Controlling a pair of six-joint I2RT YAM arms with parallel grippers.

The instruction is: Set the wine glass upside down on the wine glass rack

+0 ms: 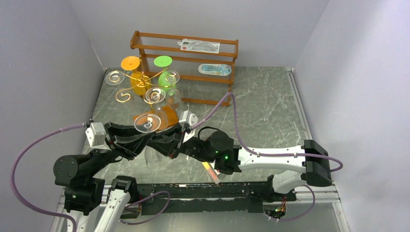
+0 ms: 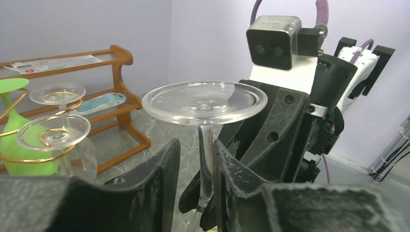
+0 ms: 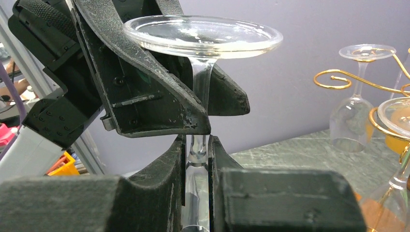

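Note:
A clear wine glass (image 1: 147, 122) hangs upside down, foot up, above the near left part of the table, between both arms. My right gripper (image 3: 198, 145) is shut on its stem low down, near the bowl. My left gripper (image 2: 197, 150) stands open around the stem (image 2: 207, 154) higher up; one finger touches it and the other stands clear with a gap. The two grippers (image 1: 153, 140) (image 1: 168, 145) meet head-on under the foot (image 3: 203, 35). The wine glass rack (image 1: 143, 84), gold wire with spiral arms, stands behind and slightly to the left.
On the rack hang an orange glass (image 1: 131, 65), a green glass (image 1: 163, 63) and clear glasses (image 1: 115, 77). A three-tier wooden shelf (image 1: 186, 48) with packets stands against the back wall. Side walls close in left and right.

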